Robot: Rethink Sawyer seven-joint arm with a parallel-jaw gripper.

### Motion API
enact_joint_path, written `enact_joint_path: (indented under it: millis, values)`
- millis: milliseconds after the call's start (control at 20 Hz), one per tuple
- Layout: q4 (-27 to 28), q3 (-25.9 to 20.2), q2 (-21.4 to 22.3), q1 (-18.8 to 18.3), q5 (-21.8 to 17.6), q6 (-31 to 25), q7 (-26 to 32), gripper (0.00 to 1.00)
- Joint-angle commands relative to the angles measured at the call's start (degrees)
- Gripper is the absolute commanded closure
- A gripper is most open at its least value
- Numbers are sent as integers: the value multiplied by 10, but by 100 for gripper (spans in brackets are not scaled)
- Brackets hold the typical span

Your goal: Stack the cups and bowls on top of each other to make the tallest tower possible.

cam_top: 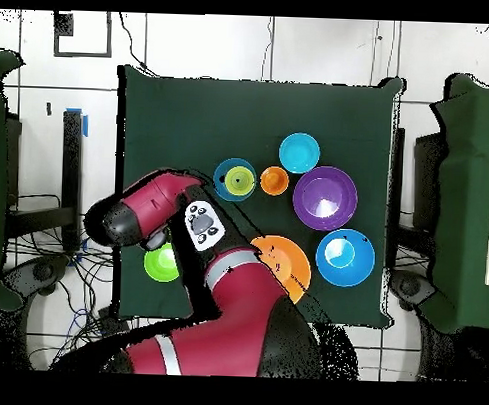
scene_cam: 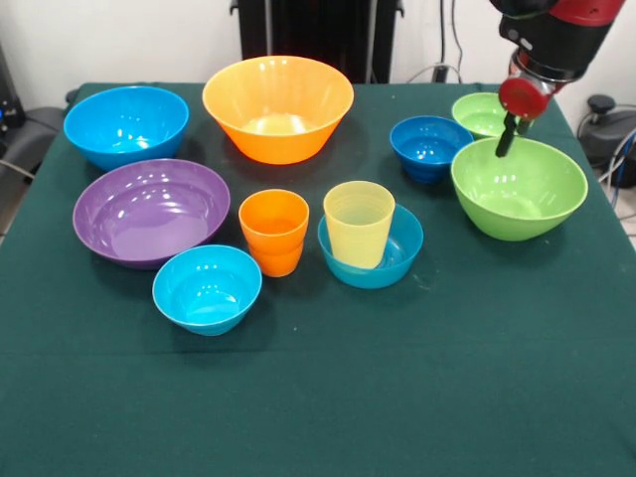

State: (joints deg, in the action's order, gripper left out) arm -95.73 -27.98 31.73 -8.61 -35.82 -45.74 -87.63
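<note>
My gripper (scene_cam: 507, 141) hangs over the far rim of the large lime green bowl (scene_cam: 519, 189) at the right, holding nothing that I can see. Behind it are a small lime green bowl (scene_cam: 481, 112) (cam_top: 161, 263) and a dark blue small bowl (scene_cam: 429, 146). The pale yellow cup (scene_cam: 359, 223) (cam_top: 238, 180) stands upright inside a light blue small bowl (scene_cam: 383, 266). The orange cup (scene_cam: 274, 231) (cam_top: 274, 181) stands just left of it. Another light blue small bowl (scene_cam: 207, 288) (cam_top: 299, 152) sits in front. In the overhead view my arm hides the large green and dark blue bowls.
The purple bowl (scene_cam: 151, 211) (cam_top: 325, 197), large blue bowl (scene_cam: 126, 124) (cam_top: 345, 257) and large orange bowl (scene_cam: 278, 107) (cam_top: 284, 262) stand apart on the left and back of the green cloth table (scene_cam: 397, 388). Cables and chairs lie past the table edges.
</note>
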Motion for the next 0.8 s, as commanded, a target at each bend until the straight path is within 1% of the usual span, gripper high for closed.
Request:
enact_joint_path:
  millis: [50,300,500,800]
  values:
    - [-28,26,-11,9,0,45,-78,0]
    - [-14,24,-38,1,7,44,-67,0]
    - [-20,30,-34,1,-3,50,-67,0]
    - [-28,42,-41,7,-15,74,-78,0]
